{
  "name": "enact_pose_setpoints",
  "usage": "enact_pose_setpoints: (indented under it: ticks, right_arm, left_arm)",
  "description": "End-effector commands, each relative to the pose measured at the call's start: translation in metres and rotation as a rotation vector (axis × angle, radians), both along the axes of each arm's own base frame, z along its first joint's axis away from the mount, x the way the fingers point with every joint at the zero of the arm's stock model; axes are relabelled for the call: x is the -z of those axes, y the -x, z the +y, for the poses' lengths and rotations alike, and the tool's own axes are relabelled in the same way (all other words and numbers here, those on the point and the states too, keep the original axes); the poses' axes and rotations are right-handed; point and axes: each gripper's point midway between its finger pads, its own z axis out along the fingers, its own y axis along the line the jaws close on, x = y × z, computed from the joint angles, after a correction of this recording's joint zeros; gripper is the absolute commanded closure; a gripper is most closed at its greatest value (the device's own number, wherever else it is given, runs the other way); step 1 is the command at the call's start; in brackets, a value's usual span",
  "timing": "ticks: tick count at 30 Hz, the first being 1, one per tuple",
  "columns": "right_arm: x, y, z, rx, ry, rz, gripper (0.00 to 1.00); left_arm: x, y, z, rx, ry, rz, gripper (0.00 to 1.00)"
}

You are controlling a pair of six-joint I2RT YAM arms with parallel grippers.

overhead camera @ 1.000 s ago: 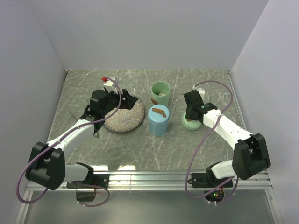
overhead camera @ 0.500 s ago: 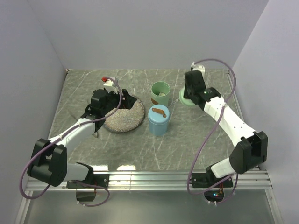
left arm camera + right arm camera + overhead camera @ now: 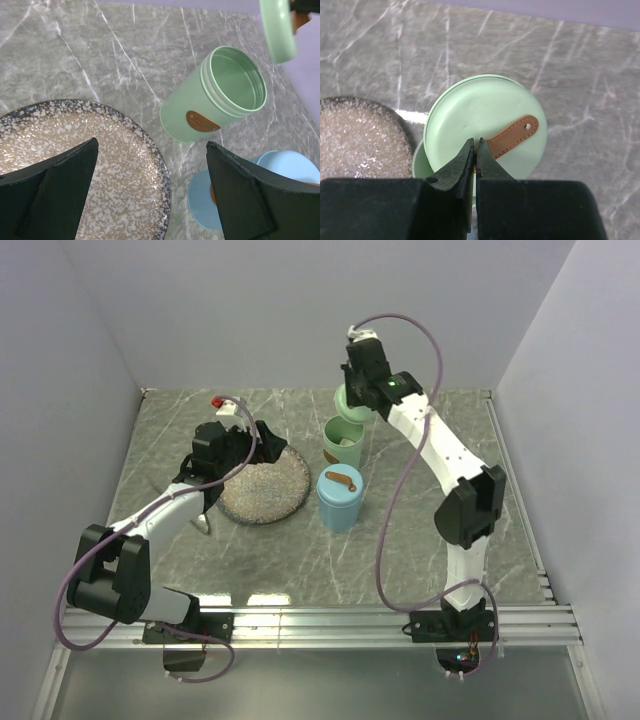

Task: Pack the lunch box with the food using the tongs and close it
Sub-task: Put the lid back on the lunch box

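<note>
Holding green lid [image 3: 346, 408] above open green tin [image 3: 343, 443] in clenched right pincer [image 3: 357, 388], from above; beside lidded blue tin [image 3: 339, 498]. Left wrist: hovering with left pincer [image 3: 152, 145] released over plate [image 3: 125, 190] without food, no tongs seen. Right wrist: pinching brown strap [image 3: 512, 134]. Probably only closing left.

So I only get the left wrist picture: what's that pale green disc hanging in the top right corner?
Observer: It's the green lid; the right wrist view shows the right gripper shut on its brown strap.
Operator: Is it lined up with the open green tin?
Observer: Roughly. From that camera the lid covers most of the green tin, whose rim peeks out at the lower left.
Operator: And the blue thing half hidden by the finger?
Observer: The top view shows a blue tin standing upright with its lid on, a brown handle on top.
</note>
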Motion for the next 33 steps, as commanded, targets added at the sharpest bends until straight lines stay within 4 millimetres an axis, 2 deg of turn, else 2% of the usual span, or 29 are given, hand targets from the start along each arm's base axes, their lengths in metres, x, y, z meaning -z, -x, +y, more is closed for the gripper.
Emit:
enact_pose_setpoints:
  ticks: [1,2,8,13,20,28,33]
  right_arm:
    - [-0.011,0.009,0.012,-0.069,0.04,0.026,1.0]
    - [-0.015,0.009,0.017,-0.079,0.038,0.021,1.0]
    - [-0.023,0.024,0.018,-0.099,0.076,0.04,1.0]
    - [-0.019,0.034,0.023,-0.112,0.105,0.067,1.0]
    - [0.01,0.028,0.031,-0.126,0.128,0.128,1.0]
    - [0.03,0.015,0.047,-0.156,0.124,0.156,1.0]
    - [0.043,0.016,0.052,-0.168,0.13,0.182,1.0]
  left_arm:
    - [-0.028,-0.011,0.001,-0.001,0.032,-0.071,0.05]
    - [-0.027,-0.012,0.002,-0.004,0.031,-0.068,0.05]
    - [-0.029,-0.013,0.004,0.002,0.035,-0.072,0.05]
    - [-0.026,-0.012,0.005,0.008,0.041,-0.067,0.05]
    - [-0.021,-0.008,0.011,0.004,0.04,-0.063,0.05]
    - [-0.021,-0.007,0.015,0.003,0.043,-0.067,0.05]
    - [-0.019,-0.008,0.013,0.018,0.05,-0.062,0.05]
